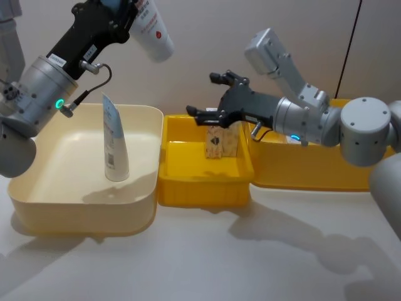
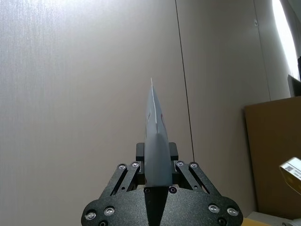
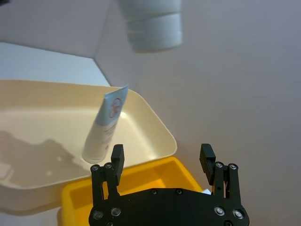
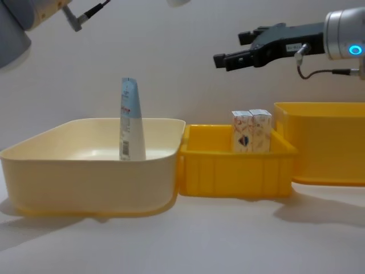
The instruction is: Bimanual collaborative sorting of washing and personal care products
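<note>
1. Left gripper (image 1: pixel 122 17): at the upper left of the head view, high above the cream bin (image 1: pixel 37 207). Its jaws are clenched on the wide tube (image 1: pixel 152 31).
2. Wide tube: in the air, in contact with the left gripper alone. In the head view its white cap end slants toward the lower right, and a red mark shows on its side. In the left wrist view the wide tube (image 2: pixel 155 132) stands edge-on between the two fingers.
3. Right gripper (image 1: pixel 210 97): right of centre in the head view, hanging above the small yellow bin (image 1: pixel 200 191). Its fingers (image 3: pixel 117 157) are spread apart and grasp nothing. In the chest view the right gripper (image 4: pixel 236 48) is at the upper right, well above the cartons.
4. Cartons (image 4: pixel 251 131): two, upright and touching side by side, in the right half of the small yellow bin. In the head view they sit directly below the right gripper.
5. Slim tube (image 1: pixel 114 141): standing on its cap inside the cream bin, flat crimped end up, left of centre in the head view. It is apart from the bin walls.
6. Bins: the cream bin is at the left and the small yellow bin at the centre, touching it. The large yellow bin (image 1: pixel 313 172) is at the right, just beside the small one. All three rest on the white table (image 1: pixel 200 263).
</note>
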